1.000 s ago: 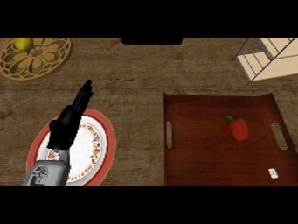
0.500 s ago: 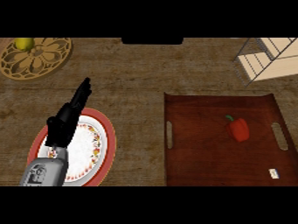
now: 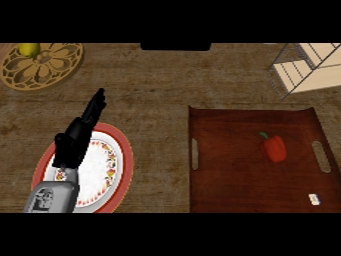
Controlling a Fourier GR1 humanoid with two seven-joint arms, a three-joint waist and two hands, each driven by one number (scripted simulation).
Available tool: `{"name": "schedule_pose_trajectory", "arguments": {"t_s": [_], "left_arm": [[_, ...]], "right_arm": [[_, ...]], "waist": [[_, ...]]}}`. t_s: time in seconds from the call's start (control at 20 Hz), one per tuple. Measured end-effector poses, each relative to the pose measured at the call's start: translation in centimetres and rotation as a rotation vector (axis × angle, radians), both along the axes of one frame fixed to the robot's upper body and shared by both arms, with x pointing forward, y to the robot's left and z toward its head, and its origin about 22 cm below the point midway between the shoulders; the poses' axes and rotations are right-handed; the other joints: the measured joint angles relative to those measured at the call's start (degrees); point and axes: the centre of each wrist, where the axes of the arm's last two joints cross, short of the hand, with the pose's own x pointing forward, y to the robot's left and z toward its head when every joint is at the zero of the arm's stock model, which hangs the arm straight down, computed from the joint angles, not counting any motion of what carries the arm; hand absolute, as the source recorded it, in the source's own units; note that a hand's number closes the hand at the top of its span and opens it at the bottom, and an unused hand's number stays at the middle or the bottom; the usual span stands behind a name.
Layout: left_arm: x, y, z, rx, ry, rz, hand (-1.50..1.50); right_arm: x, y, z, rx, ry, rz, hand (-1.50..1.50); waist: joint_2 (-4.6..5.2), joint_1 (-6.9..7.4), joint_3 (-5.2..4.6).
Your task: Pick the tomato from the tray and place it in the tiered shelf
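My left hand (image 3: 81,135) has its fingers (image 3: 97,102) straight and together, holding nothing, stretched over the patterned plate (image 3: 117,165) at near left. My right hand isn't in view. The tomato (image 3: 275,148) lies right of centre on the brown tray (image 3: 225,185), well apart from that hand. It looks small, light, smooth and soft, so I'd close on its red body, not the green stem. The tray's raised rim and handle slots want clearing; the tiered shelf (image 3: 313,75) stands far right, with bare counter (image 3: 173,80) between.
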Motion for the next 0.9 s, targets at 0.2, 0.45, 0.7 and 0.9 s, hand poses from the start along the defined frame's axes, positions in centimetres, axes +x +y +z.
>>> {"name": "schedule_pose_trajectory", "arguments": {"t_s": [0.2, 0.45, 0.7, 0.9], "left_arm": [[0.1, 0.0, -0.2, 0.002, -0.004, 0.001, 0.00], [0.7, -0.3, -0.5, -0.004, -0.007, -0.003, 0.00], [0.8, -0.7, -0.1, -0.003, -0.007, -0.016, 0.00], [0.7, -0.2, 0.0, -0.002, -0.005, -0.016, 0.00]], "right_arm": [[1.9, -0.8, -1.1, -0.038, -0.010, -0.029, 1.50], [4.7, -1.0, -2.6, -0.125, -0.052, -0.018, 1.50], [6.9, -1.4, -4.4, -0.046, -0.089, -0.012, 1.50], [7.4, -2.8, -5.1, 0.092, -0.146, 0.053, 1.50]], "waist": [[0.06, 0.01, -0.01], [0.21, 0.31, 0.00], [0.29, 0.71, 0.05], [0.29, 0.69, 0.07]]}}
